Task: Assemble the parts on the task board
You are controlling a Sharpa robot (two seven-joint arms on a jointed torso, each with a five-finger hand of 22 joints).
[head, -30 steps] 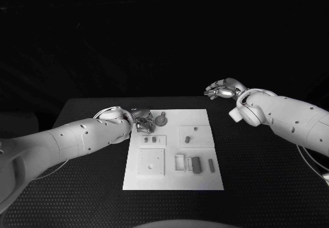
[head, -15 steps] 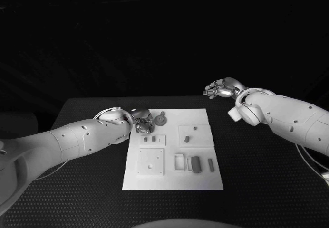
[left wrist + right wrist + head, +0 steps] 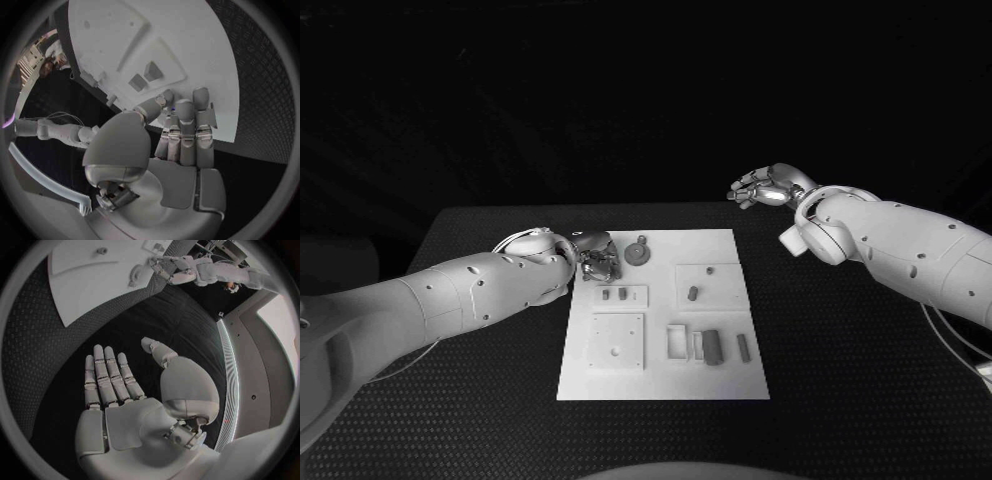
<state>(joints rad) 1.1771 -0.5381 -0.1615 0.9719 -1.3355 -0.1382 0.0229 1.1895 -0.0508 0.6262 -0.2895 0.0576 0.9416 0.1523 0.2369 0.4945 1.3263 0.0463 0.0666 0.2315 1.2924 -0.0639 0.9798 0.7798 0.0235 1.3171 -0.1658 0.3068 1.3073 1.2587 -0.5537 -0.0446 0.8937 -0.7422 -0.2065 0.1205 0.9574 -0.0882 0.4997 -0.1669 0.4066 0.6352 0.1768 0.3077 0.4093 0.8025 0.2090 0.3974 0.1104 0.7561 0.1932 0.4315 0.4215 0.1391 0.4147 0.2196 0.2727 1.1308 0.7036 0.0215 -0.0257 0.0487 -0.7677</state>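
Barely any movement since a second ago: left hand (image 3: 596, 256) has eased a touch nearer along the task board's (image 3: 664, 385) far-left corner and sits there now, fingers (image 3: 184, 131) together over the board's edge, whether it holds anything I cannot tell; round part (image 3: 638, 252) lies just right of it on the far end; right hand (image 3: 764, 187) hangs off beyond the far-right corner, fingers (image 3: 106, 372) spread, holding nothing; small parts (image 3: 713, 346) rest near the board's near right
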